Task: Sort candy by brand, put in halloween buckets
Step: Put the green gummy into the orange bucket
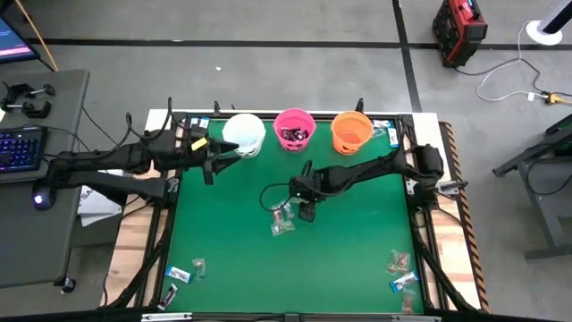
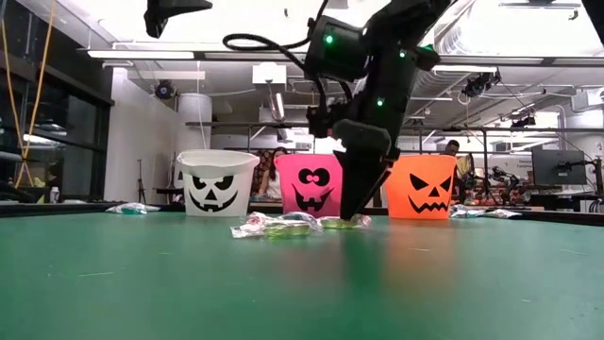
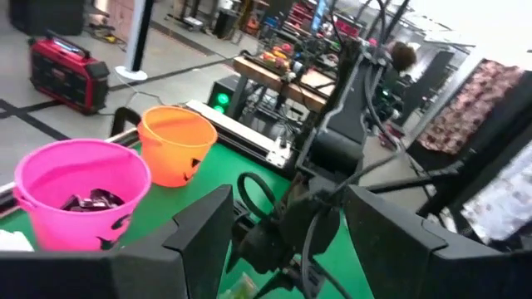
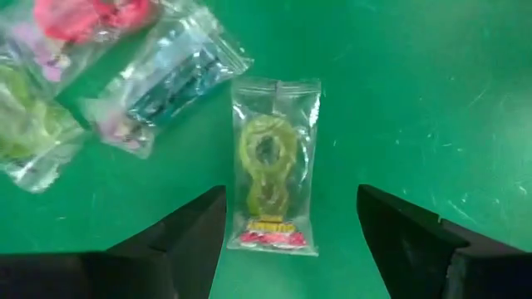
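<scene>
Right gripper (image 4: 287, 237) hangs open, a light, slippery, crinkly clear-wrapped candy (image 4: 272, 166) lying flat between its fingers, best pinched across the wrapper's narrow middle; left gripper (image 3: 287, 241) waits open.

red generator (image 1: 462, 29), keyboard (image 1: 20, 148) beside table (image 1: 357, 268).

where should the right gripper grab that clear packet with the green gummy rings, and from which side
Judging by the right wrist view, pinch the clear packet across its narrow middle, over the green rings, coming straight down from above. It lies flat on the green table with its long axis running between the open fingers of the right gripper, and both long edges are clear of the neighbouring packets.
</scene>
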Action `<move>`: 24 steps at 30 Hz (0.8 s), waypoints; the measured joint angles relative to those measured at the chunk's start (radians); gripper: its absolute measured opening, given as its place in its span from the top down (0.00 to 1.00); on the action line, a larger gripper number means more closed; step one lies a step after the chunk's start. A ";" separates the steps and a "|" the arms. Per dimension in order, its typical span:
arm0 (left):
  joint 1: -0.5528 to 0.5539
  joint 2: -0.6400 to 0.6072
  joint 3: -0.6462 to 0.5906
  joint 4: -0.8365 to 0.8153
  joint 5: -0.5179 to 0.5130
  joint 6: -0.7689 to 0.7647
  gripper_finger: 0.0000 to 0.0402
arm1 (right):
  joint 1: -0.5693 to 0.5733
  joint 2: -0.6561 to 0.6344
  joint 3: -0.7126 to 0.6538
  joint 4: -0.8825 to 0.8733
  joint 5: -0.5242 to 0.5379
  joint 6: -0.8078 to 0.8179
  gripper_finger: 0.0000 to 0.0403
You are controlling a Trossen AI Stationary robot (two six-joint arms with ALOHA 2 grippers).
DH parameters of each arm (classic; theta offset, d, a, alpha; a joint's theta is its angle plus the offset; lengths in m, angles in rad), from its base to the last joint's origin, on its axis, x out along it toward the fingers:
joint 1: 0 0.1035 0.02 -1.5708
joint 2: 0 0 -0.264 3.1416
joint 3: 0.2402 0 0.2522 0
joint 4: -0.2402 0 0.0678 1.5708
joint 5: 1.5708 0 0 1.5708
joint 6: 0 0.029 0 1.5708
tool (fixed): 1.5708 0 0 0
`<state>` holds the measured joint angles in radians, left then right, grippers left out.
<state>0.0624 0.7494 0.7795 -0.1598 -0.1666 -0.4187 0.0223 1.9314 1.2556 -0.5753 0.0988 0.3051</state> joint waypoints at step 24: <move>0.002 0.000 0.000 0.000 -0.133 -0.032 0.45 | -0.034 -0.248 0.000 -0.236 -0.033 -0.148 1.00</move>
<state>0.0643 0.7494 0.7795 -0.1594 -0.2991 -0.4511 -0.0122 1.6833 1.2552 -0.8115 0.0657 0.1570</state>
